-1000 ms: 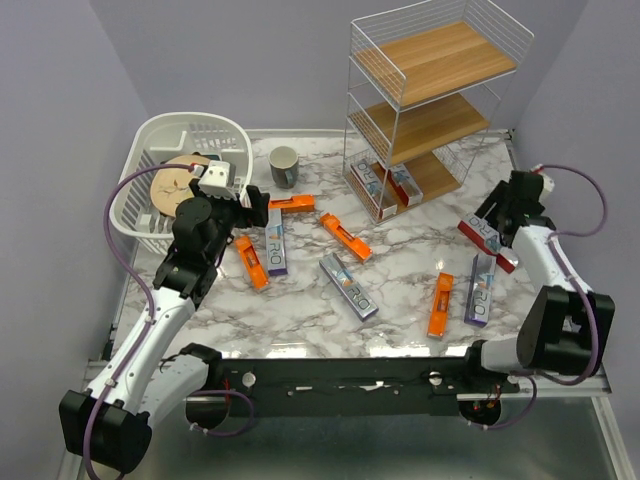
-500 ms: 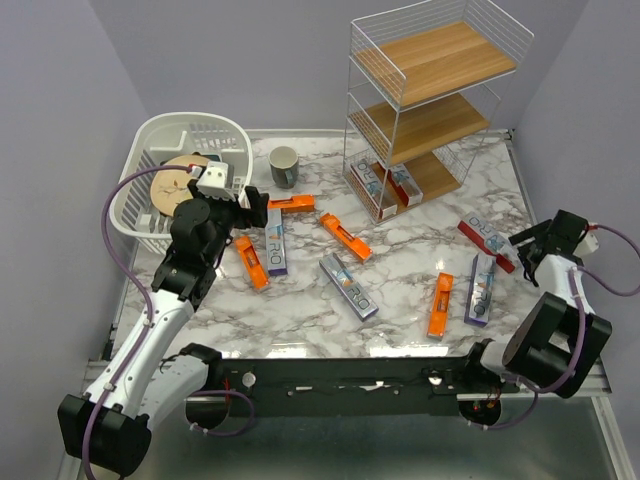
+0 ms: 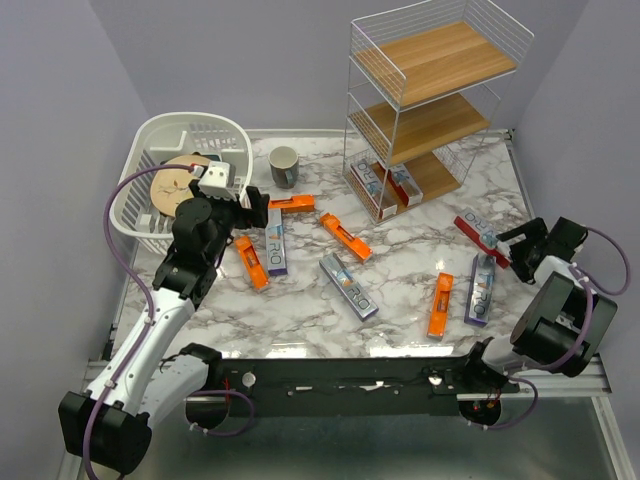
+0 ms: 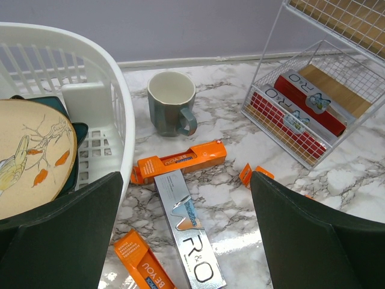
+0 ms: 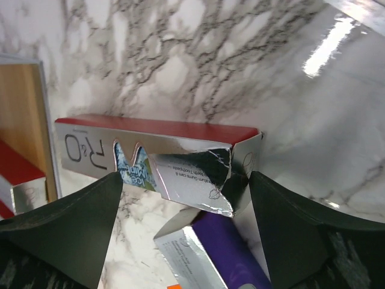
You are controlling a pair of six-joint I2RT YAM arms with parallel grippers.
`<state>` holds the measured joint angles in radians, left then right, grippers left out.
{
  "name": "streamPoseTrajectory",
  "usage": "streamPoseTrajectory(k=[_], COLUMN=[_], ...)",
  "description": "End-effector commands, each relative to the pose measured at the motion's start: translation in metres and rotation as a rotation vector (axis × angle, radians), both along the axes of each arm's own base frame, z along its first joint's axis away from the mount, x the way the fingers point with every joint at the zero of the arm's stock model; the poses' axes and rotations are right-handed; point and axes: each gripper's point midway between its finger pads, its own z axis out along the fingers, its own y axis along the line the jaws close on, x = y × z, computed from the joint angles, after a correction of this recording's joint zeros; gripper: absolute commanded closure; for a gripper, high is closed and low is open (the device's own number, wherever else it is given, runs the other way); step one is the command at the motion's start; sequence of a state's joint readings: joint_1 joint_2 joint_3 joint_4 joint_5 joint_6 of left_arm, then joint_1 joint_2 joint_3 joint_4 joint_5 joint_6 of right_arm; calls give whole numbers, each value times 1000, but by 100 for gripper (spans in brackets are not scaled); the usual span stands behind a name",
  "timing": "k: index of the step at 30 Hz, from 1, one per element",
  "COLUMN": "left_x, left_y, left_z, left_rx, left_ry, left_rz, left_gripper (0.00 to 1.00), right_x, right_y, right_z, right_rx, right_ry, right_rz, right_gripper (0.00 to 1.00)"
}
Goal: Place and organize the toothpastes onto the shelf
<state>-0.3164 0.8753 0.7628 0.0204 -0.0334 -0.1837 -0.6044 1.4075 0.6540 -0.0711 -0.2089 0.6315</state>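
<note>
Silver toothpaste box (image 5: 150, 158), red-sided; its near end torn.

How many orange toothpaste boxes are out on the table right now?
4 orange boxes: one by the mug, one mid-table, one near the basket, one front right. The left arm may hide more.

This is a robot test cell in a lab, dressed as a home counter. Plain lilac-grey walls (image 3: 250, 60) box in a marble-patterned table (image 3: 400, 285). A left arm (image 3: 165, 310) and a right arm (image 3: 555, 320) (purple cables (image 3: 109, 222) looping off them) are bolted to a black rail (image 3: 340, 378). The props are household ones: a white dish basket (image 3: 190, 122), a mug (image 3: 284, 166) and a wire shelf (image 3: 440, 55).
</note>
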Motion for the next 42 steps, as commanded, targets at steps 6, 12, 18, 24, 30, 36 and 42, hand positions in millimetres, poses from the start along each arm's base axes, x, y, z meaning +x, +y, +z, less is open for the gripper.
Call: streamPoseTrajectory(k=[6,12,18,24,30,36,42], left_x=[2,2,1,-1,-2,-3,-3], left_y=[0,1,2,5,4,5,4], left_z=[15,14,16,20,23,26,25], left_rx=[-4,0,-2,0,-6,-6,-11], left_ry=[-31,-29,-38,-53,-64,-70,-69], left_rz=[2,8,11,18,15,14,9], left_gripper=[1,1,1,1,1,1,1], right_x=[25,26,23,19,25,39,45], right_y=[47,89,95,64,48,70,76], right_z=[28,35,43,42,28,25,8], right_rx=[29,-1,-151,-316,-365,-342,-375], right_ry=[-209,-170,-105,-15,79,4,106], right_rz=[275,497,561,474,491,660,763], right_gripper=[9,10,10,11,11,12,13])
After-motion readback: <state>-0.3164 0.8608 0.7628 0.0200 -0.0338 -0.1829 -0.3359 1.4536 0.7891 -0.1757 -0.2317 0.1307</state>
